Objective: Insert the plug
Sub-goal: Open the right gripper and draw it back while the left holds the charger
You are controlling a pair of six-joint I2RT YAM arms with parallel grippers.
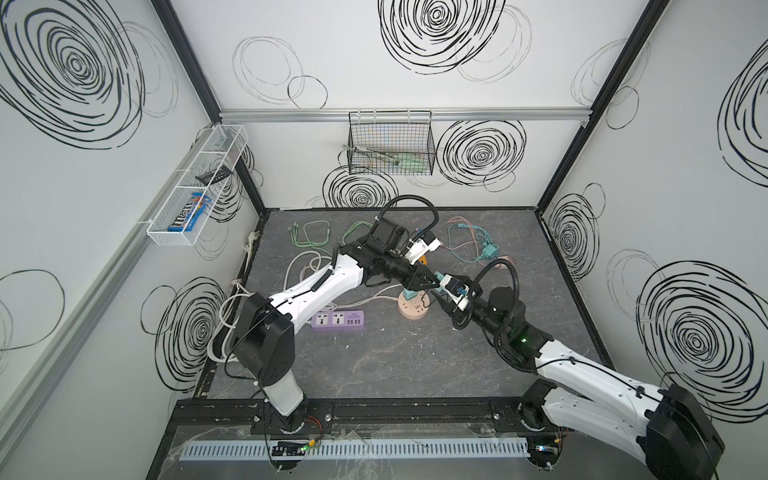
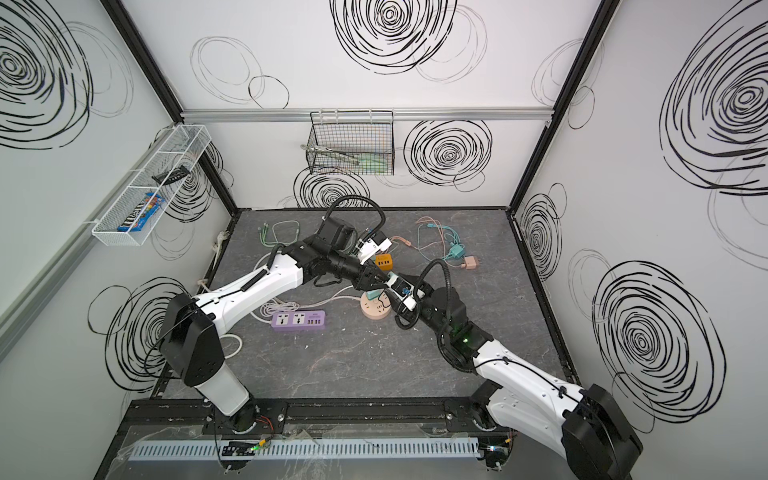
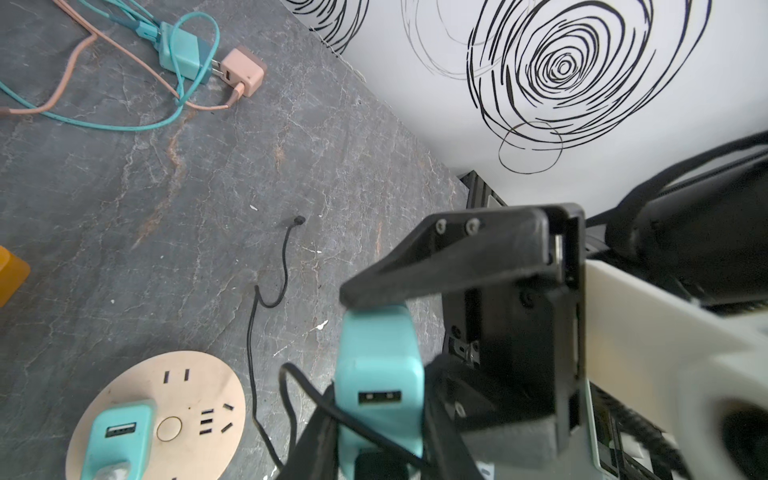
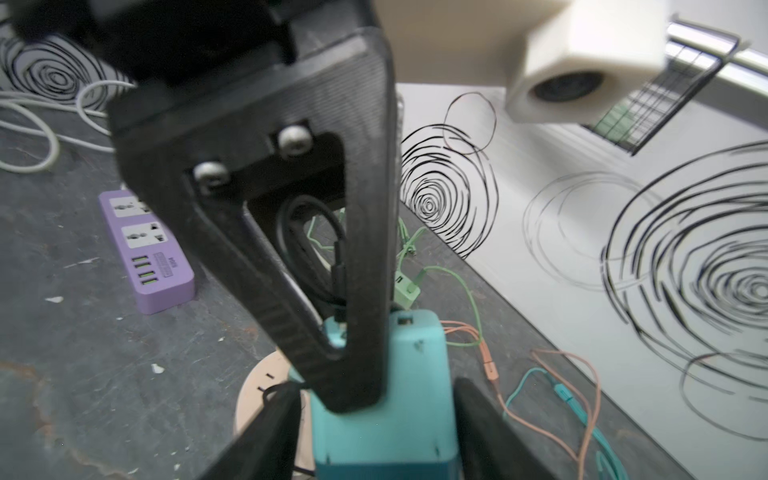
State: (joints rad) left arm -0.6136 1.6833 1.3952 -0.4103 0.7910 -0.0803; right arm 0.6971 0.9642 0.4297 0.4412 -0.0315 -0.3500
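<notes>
A teal plug (image 3: 379, 365) hangs above the table with my left gripper (image 3: 378, 419) shut on its sides. A black cable (image 3: 266, 291) crosses its face and trails over the table. In the right wrist view the same plug (image 4: 386, 399) sits between my right gripper's (image 4: 378, 440) open fingers, a gap on one side, with a left finger (image 4: 332, 249) in front. A round peach socket (image 3: 195, 399) lies just below, a second teal charger (image 3: 118, 436) standing in it. In both top views the grippers meet above this socket (image 1: 412, 311) (image 2: 376, 311).
A purple power strip (image 1: 338, 321) (image 4: 145, 249) lies left of the socket, an orange hub (image 2: 383, 262) behind it. Teal (image 3: 183, 54) and pink (image 3: 243, 72) chargers with cables lie at the back right. Green cables (image 1: 311, 237) and white cables (image 1: 232, 316) lie to the left.
</notes>
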